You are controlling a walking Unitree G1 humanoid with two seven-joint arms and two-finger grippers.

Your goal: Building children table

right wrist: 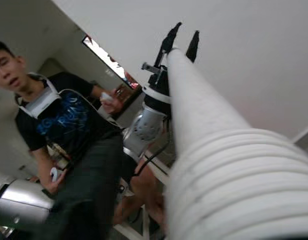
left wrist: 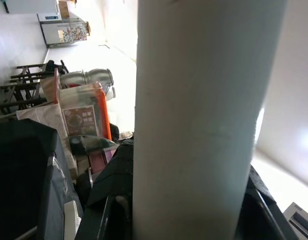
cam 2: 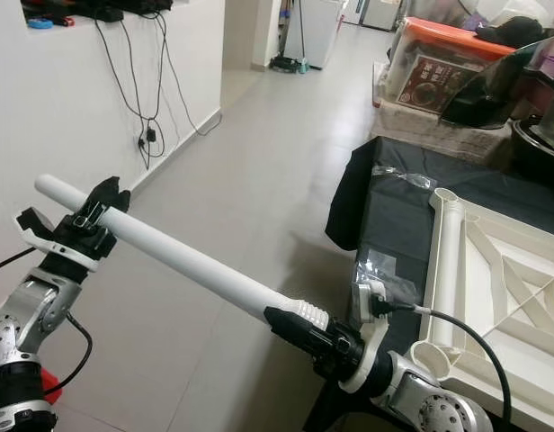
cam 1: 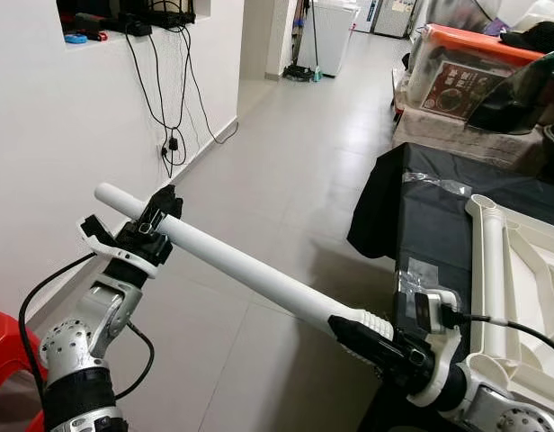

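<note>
A long white table leg (cam 1: 232, 261) hangs level above the floor, held at both ends. My left gripper (cam 1: 163, 205) is shut on it close to its plain far end. My right gripper (cam 1: 362, 331) is shut on its ribbed end, beside the table corner. The white table top (cam 1: 520, 270) lies upside down on a black-covered table (cam 1: 421, 207) at the right, with a round socket (cam 2: 445, 195) at its near corner. The left wrist view looks straight at the leg (left wrist: 194, 125). Along the leg (right wrist: 204, 115), the right wrist view reaches the left gripper (right wrist: 181, 40).
A white wall with hanging cables and a socket (cam 1: 172, 144) runs along the left. A red stool (cam 1: 7, 351) stands at the lower left. A box with an orange lid (cam 1: 466, 67) sits behind the table. A person (right wrist: 69, 130) holding controllers stands behind me.
</note>
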